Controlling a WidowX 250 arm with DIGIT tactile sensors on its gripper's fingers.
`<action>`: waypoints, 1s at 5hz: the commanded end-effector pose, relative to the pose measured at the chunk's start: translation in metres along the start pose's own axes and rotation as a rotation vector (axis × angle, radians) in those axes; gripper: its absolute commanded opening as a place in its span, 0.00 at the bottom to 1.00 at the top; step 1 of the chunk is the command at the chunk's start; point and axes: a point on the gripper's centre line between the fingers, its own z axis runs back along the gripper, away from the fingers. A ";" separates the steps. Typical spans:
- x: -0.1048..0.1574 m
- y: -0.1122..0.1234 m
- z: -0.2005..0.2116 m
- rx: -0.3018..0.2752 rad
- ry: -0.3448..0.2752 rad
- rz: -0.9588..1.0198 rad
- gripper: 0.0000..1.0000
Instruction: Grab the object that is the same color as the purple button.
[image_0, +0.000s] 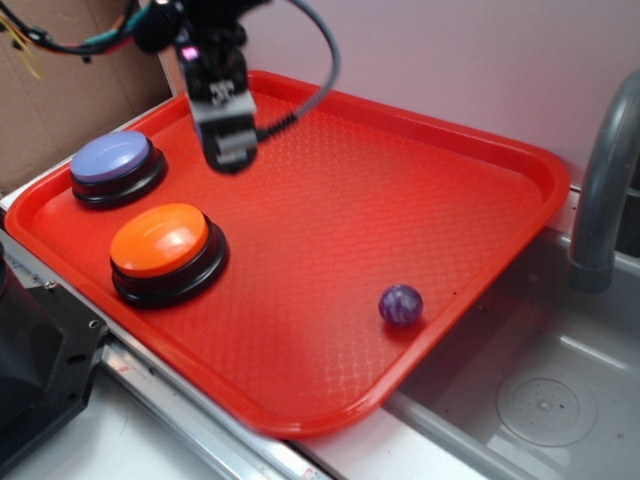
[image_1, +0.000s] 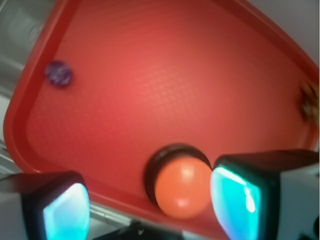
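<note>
End effector (image_1: 147, 205) released, fingers (image_1: 235, 200) spread wide, nothing between; hangs above red plastic tray (image_0: 480, 150) nr far-left corner, beside lavender-purple dome button on black base (image_0: 112, 160). Orange dome button (image_0: 160, 240) just below us in wrist view. Our target, small glossy purple marbled ball (image_0: 400, 304), sits at opposite side, close to near-right tray rim, well apart from end effector. We judge ball light, hard, slick, prone to roll; pinch across widest middle, straight from above.

Red tray (image_0: 500, 160) sits by steel sink (image_0: 545, 405) w/ grey faucet (image_0: 605, 170). Orange button (image_0: 160, 240) on tray; cardboard (image_0: 60, 110) behind.
</note>
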 end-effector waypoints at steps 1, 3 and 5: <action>0.022 -0.027 -0.043 0.007 -0.069 -0.288 1.00; 0.056 -0.040 -0.052 -0.054 -0.149 -0.407 1.00; 0.056 -0.040 -0.052 -0.054 -0.149 -0.407 1.00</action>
